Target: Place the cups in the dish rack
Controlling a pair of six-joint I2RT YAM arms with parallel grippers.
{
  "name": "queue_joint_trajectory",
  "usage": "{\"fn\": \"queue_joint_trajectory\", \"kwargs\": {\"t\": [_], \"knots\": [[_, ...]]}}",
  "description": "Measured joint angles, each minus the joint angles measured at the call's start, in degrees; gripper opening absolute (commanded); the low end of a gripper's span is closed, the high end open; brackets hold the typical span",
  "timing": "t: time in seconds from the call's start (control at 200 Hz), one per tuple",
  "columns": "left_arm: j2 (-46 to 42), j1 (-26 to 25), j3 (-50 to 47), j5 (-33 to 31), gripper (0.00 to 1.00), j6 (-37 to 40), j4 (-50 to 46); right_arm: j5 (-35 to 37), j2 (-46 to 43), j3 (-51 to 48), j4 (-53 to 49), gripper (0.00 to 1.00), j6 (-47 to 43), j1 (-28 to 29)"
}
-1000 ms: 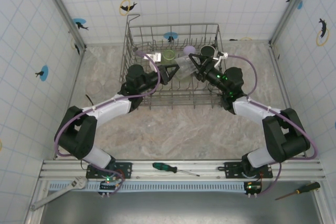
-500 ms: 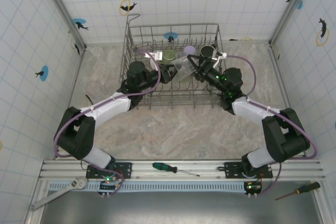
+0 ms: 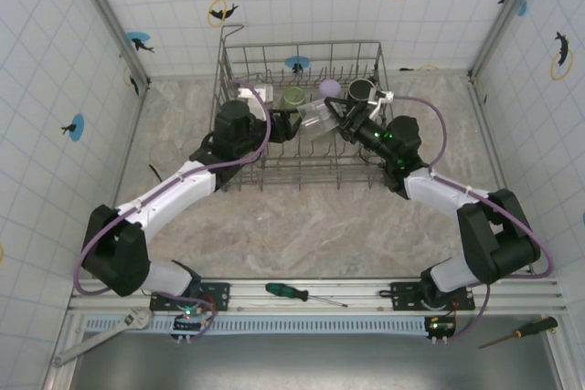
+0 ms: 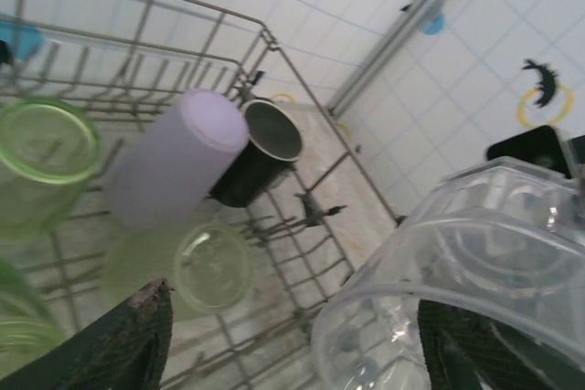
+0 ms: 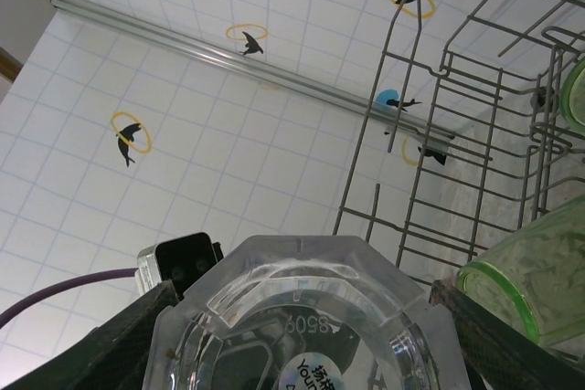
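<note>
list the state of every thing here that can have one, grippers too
left gripper: open, holding nothing
right gripper: shut on the clear cup
clear cup: held, tipped on its side
dish rack: partly loaded
lilac cup: in the rack, tilted
black mug: in the rack, tilted, empty
green cups: in the rack, not held

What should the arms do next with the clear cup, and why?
Probably the right gripper should lower the clear cup into a free spot in the rack. It clamps the cup above the rack, and the left gripper stands open beside the cup, not gripping it.
</note>
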Motion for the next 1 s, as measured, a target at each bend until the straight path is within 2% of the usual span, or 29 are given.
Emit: {"fn": "queue_joint_trajectory", "kwargs": {"t": [0.245,0.295,0.39,0.731,0.996], "knots": [[-3.28,0.0,0.55,-5.29,0.85,2.49,-4.7,0.26,0.02,2.03,-2.82,0.45,-3.08,0.11],[-3.76,0.0,0.68,-5.92,0.92,3.06,-5.44,0.37,0.17,2.38,-3.21,0.45,-3.37,0.11],[-4.37,0.02,1.46,-7.3,0.97,4.55,-7.63,0.24,1.18,4.0,-4.04,0.43,-3.98,0.17],[-5.18,0.39,8.44,-15.56,0.97,13.11,-17.92,-0.02,4.72,11.52,-11.82,0.41,-11.23,1.01],[-6.67,3.02,10.54,-21.66,0.97,15.85,-20.26,2.27,7.72,15.85,-20.7,0.38,-18.45,3.23]]}}
